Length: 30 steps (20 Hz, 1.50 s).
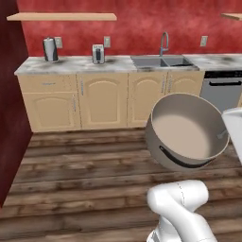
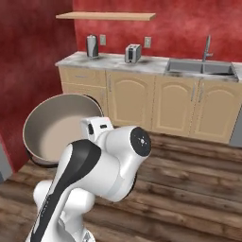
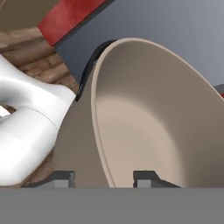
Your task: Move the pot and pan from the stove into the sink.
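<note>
I have the pot (image 1: 186, 132) up in the air, tipped so its open mouth and pale inside face the cameras, with no lid on it that I can see. My pincer (image 3: 103, 177) is clamped on the pot's rim: in the hand view one fingertip (image 3: 61, 178) sits outside the wall and the other inside the bowl, the rim running between them. So the pot is off the stove and riding with me above the wooden floor (image 1: 85, 175), well short of the sink (image 1: 163, 61), which sits in the counter (image 1: 71, 64) against the red wall, faucet (image 1: 164, 43) rising behind it. To the left of the sink along that counter stand a toaster (image 1: 98, 54) and a kettle (image 1: 50, 49). I judge the task less than half done: the pot is lifted and being carried but not yet set down in the basin, and the pan has yet to be fetched. What remains for this step is closing the gap to the sink and lowering the pot in without catching the faucet.
</note>
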### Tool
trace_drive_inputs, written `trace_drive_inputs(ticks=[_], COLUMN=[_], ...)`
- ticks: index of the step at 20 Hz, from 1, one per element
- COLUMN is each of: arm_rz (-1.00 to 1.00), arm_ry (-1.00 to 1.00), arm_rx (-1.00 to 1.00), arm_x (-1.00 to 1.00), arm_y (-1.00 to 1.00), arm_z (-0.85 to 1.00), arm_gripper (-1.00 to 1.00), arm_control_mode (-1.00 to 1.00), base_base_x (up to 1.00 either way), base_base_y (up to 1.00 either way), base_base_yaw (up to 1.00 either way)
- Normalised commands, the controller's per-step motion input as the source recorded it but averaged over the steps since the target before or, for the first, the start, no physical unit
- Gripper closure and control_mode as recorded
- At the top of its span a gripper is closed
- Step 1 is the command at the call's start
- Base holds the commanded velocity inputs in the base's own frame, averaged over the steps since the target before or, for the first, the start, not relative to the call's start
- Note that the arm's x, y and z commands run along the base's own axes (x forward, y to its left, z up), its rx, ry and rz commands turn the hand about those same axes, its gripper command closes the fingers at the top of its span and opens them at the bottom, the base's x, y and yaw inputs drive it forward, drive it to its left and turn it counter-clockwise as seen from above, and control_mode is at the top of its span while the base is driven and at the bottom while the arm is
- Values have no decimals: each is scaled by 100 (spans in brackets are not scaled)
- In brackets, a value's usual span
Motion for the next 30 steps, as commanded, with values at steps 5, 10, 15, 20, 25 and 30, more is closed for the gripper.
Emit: trace_drive_inputs(ticks=[5,10,15,20,25,30], arm_rz=[0,0,0,0,0,0], arm_ry=[0,0,0,0,0,0], arm_rx=[0,0,0,0,0,0], arm_x=[0,0,0,0,0,0], arm_y=[0,0,0,0,0,0], arm_z=[0,0,0,0,0,0], arm_gripper=[100,100,100,100,100,100], arm_control_mode=[100,100,100,100,100,100], base_base_x=[100,100,100,100,100,100], base_base_y=[22,24,24,25,25,24], base_base_yaw=[-1,-1,-1,-1,-1,-1])
